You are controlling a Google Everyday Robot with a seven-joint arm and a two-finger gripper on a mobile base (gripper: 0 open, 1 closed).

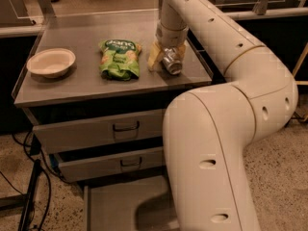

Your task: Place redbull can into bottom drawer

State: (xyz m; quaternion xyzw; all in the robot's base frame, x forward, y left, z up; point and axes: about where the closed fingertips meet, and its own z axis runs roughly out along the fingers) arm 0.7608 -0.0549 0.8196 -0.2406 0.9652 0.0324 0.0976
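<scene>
The redbull can (172, 63) is a small silver can lying on its side on the cabinet top, shiny round end towards me, just right of the green bag. My gripper (168, 57) comes down from above. Its yellowish fingers (154, 57) sit on either side of the can and are closing on it, with the can resting on the top. The bottom drawer (120, 201) is pulled out at the foot of the cabinet. It is a grey shallow tray, and my arm's lower link hides its right part.
A green snack bag (120, 57) lies mid-top and a cream bowl (51, 62) sits at the left. The two upper drawers (106, 129) with dark handles are closed. My large white arm (216, 143) fills the right foreground. Cables lie on the floor at the left.
</scene>
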